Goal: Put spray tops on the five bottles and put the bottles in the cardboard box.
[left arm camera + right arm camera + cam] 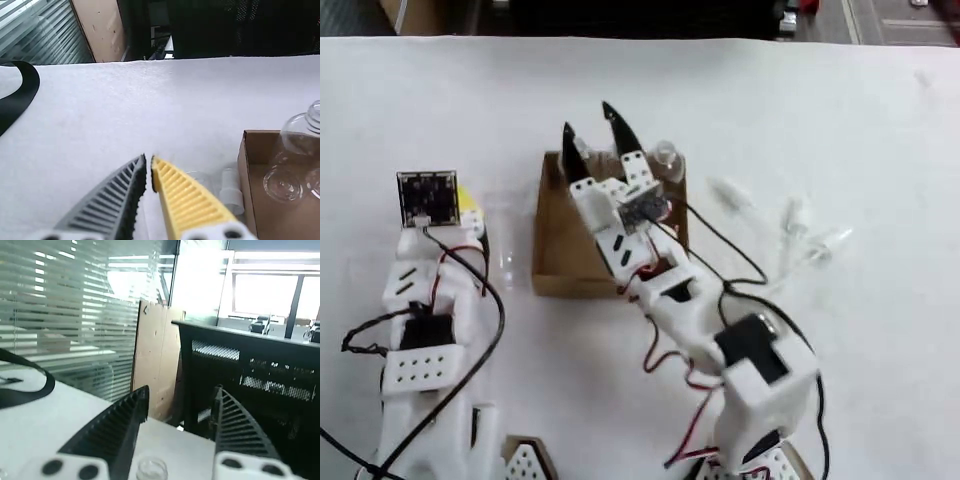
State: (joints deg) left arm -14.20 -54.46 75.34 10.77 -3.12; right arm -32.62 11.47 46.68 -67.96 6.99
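The cardboard box [548,235] lies at the table's middle, and my right gripper [586,117] hangs open above its far end with nothing held. Between its black fingers [120,427] a clear bottle neck [151,469] shows below. Another bottle mouth [665,155] sticks up at the box's far right corner. Clear bottles [295,145] without tops rest inside the box [250,150]. Three spray tops [790,218] lie loose on the white table to the box's right. My left gripper [148,165] is shut and empty, low over the table left of the box. A clear spray top [230,192] lies beside the box's wall.
The white table [840,110] stretches wide at the back and right. Black cables [720,245] trail from the right arm across the box's right side. A black strap [22,92] curves on the table far from the left gripper.
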